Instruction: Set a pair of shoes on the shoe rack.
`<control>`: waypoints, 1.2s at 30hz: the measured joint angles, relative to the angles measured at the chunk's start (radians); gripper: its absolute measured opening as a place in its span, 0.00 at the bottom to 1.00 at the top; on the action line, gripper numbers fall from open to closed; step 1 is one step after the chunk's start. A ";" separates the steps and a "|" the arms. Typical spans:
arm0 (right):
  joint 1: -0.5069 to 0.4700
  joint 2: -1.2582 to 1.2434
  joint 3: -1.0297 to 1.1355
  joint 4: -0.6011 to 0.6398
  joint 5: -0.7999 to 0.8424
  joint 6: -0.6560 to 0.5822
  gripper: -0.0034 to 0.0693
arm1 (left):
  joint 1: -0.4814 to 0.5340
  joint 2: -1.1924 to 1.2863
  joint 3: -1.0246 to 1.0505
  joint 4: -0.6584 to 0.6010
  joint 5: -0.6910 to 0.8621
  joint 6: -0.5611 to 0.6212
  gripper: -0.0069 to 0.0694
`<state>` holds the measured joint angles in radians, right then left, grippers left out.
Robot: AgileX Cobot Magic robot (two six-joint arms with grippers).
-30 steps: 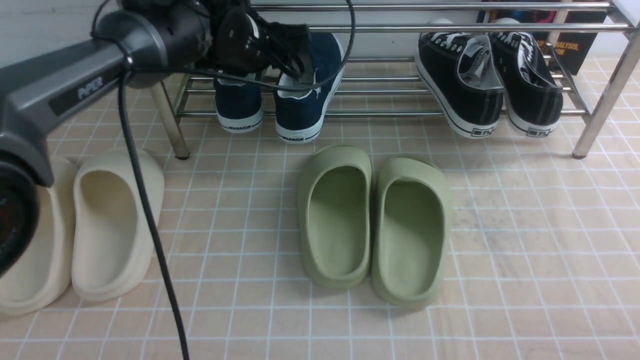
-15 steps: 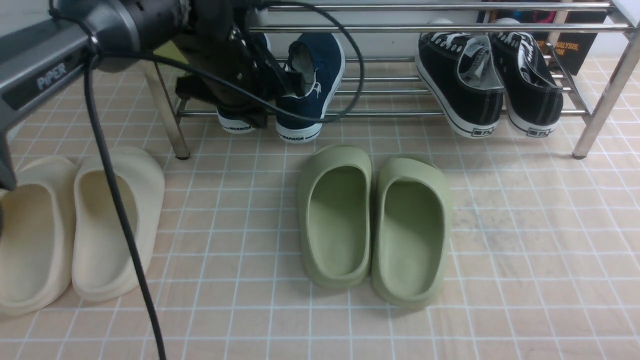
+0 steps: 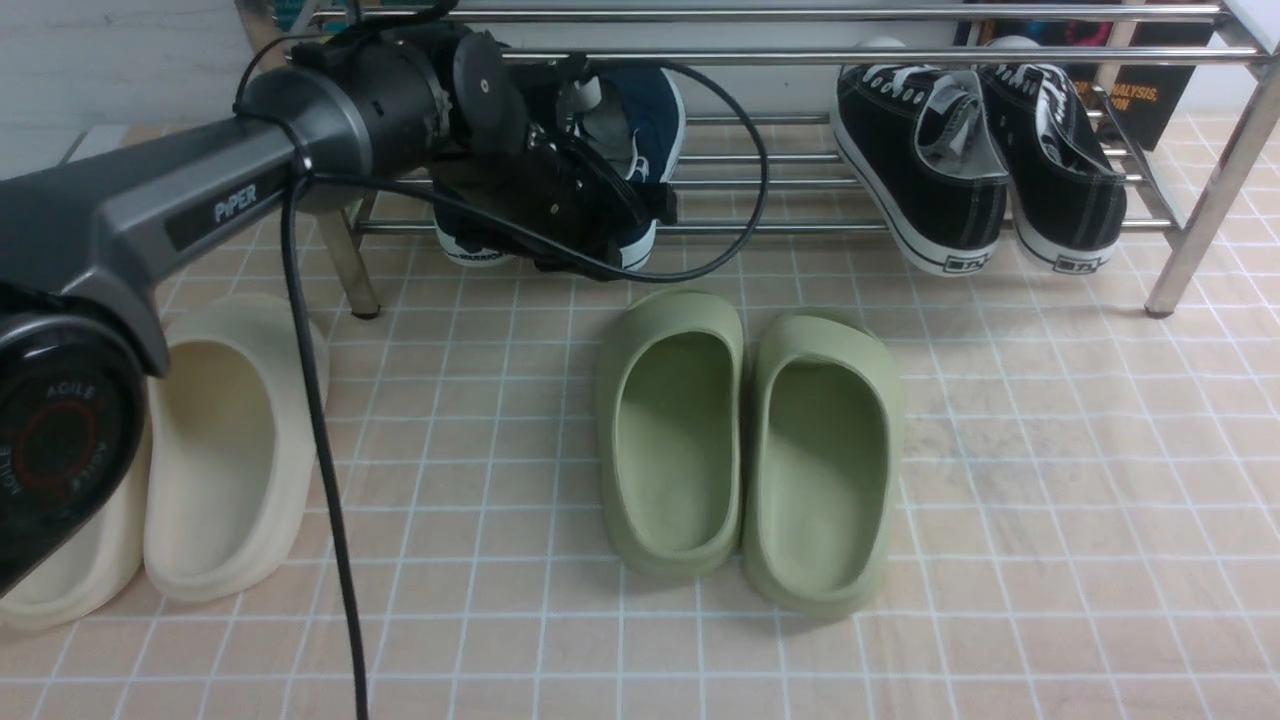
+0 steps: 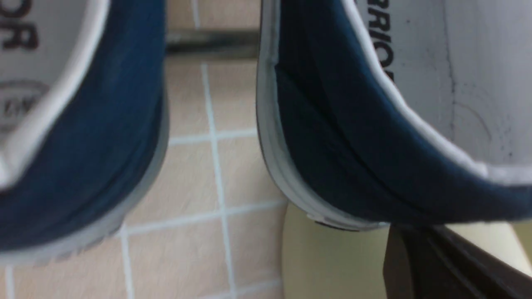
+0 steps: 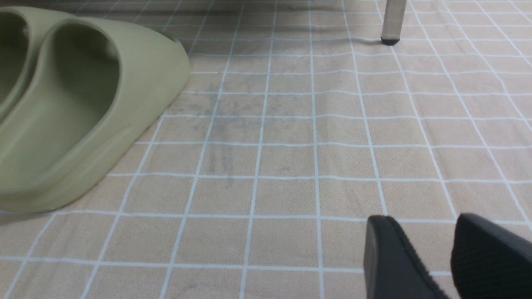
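Observation:
Two navy slip-on shoes sit heels-out on the low shelf of the chrome shoe rack (image 3: 760, 57). I see the left shoe (image 3: 470, 250) only by its white heel sole, and the right shoe (image 3: 650, 115) by its side and stuffing. My left gripper (image 3: 600, 232) is right in front of their heels, shut, with no shoe seen between its fingers. In the left wrist view both heels (image 4: 104, 124) (image 4: 353, 145) fill the frame, and a dark finger (image 4: 436, 265) shows just beneath the right one. My right gripper (image 5: 422, 232) hovers open over the tiled floor, holding nothing.
Black lace-up sneakers (image 3: 960, 170) take up the right end of the shelf. Green clogs (image 3: 745, 450) lie on the floor in front of the rack and cream clogs (image 3: 220, 440) at the left. The left arm's cable (image 3: 320, 450) hangs down. A rack leg (image 3: 1200, 220) stands at the right.
The left gripper has gone from open to shut. The wrist dipped in front of the left shoe, then swung right to the right shoe's heel. Both navy shoes stayed on the shelf.

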<state>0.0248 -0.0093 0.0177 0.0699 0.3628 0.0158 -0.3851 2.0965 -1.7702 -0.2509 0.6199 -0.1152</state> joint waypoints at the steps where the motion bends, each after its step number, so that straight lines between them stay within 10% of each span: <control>1: 0.000 0.000 0.000 0.000 0.000 0.000 0.38 | -0.001 -0.001 0.001 -0.002 -0.020 0.000 0.12; 20: 0.000 0.000 0.000 0.000 0.000 -0.001 0.38 | -0.001 -0.046 0.002 0.021 -0.001 0.041 0.12; 28: 0.000 0.000 0.000 0.000 0.000 0.000 0.38 | -0.004 -0.400 0.051 0.132 0.142 0.208 0.12; 36: 0.000 0.000 0.000 0.000 0.000 0.000 0.38 | -0.004 -0.894 0.384 0.300 -0.071 0.164 0.12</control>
<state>0.0248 -0.0093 0.0177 0.0699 0.3628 0.0158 -0.3888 1.2024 -1.3858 0.0487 0.5489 0.0490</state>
